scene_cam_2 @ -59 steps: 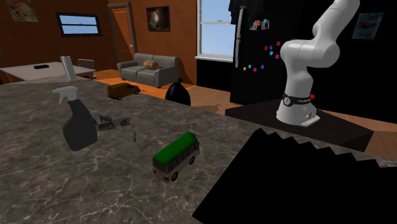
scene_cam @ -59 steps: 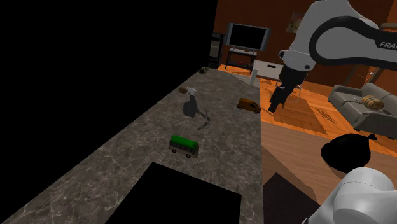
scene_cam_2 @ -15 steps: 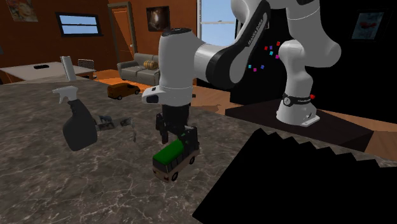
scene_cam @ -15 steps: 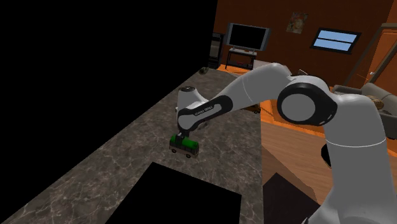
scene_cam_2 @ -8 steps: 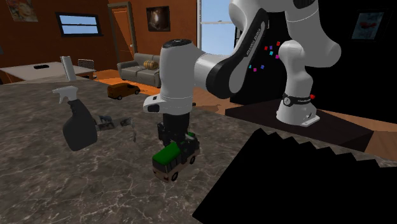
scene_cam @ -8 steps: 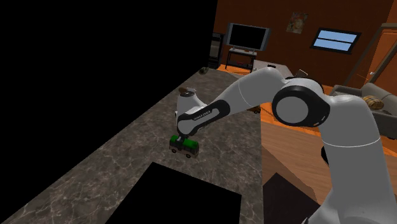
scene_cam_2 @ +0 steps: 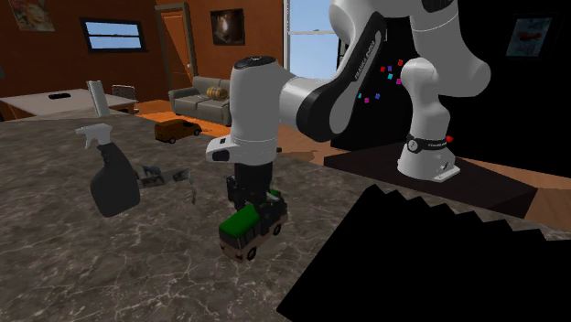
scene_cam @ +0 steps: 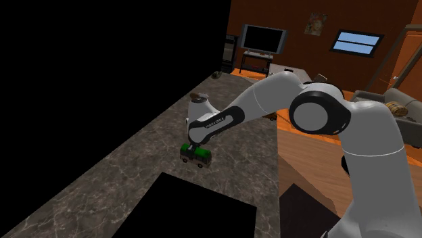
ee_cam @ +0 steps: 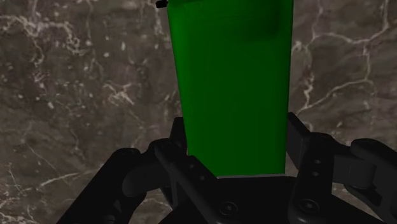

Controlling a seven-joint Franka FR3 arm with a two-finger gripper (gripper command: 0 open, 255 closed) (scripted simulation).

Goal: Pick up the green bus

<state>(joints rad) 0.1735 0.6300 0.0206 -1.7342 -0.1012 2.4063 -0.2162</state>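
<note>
Dark veined stone countertop (scene_cam: 101, 182) runs through an orange-walled living room, a television (scene_cam: 264, 39) and grey sofa (scene_cam_2: 212, 99) behind it and a black area beyond its far edge, as I work with my white arm. On the counter's open middle, the green bus (scene_cam_2: 252, 229) sits on its wheels, and the black gripper (scene_cam_2: 249, 194) stands upright directly on top of it, straddling the green roof (ee_cam: 232, 89) across its narrow width. From the wrist view I see the gripper (ee_cam: 235, 137) hugging both long edges of the roof, but I cannot tell whether it is already clamped or merely spread around the body. A dark spray bottle (scene_cam_2: 112, 178) stands well apart toward the second exterior view's left, and a brown toy car (scene_cam_2: 177, 130) sits farther back near the counter's edge; neither crowds the work. The step in hand, as I judge it, is securing the grip. I would squeeze evenly on the flat sides below the roofline, confirm the bus stops shifting, then raise it straight up and slowly, since a hold away from the toy's middle could let it tip or swivel once the wheels leave the stone.
</note>
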